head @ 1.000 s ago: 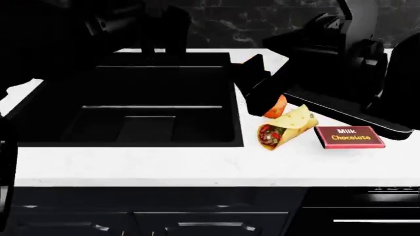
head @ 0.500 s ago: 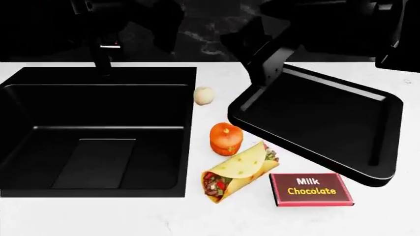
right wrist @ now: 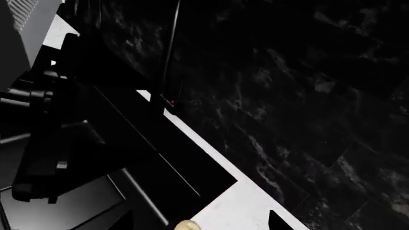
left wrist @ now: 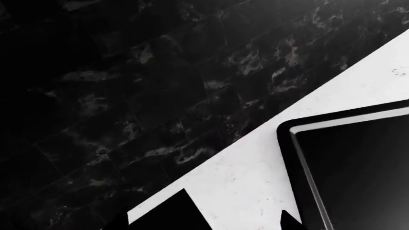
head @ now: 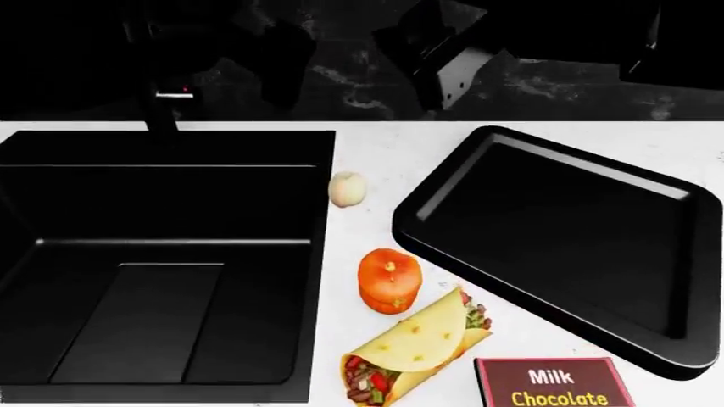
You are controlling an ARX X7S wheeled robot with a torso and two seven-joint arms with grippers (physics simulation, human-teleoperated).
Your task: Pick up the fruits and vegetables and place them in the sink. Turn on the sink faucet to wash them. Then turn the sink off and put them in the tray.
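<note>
Between sink (head: 169, 203) and tray (head: 543, 237), tomato (head: 389, 280), apple (head: 348, 188), grippers seemingly raised

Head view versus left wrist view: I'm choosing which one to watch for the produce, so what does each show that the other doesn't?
Only the head view shows the orange-red tomato, the pale apple, the wrap, the chocolate bar, the sink and the faucet. The left wrist view adds nothing of its own except a closer look at the dark marbled wall. Both show the tray and the white counter.
</note>
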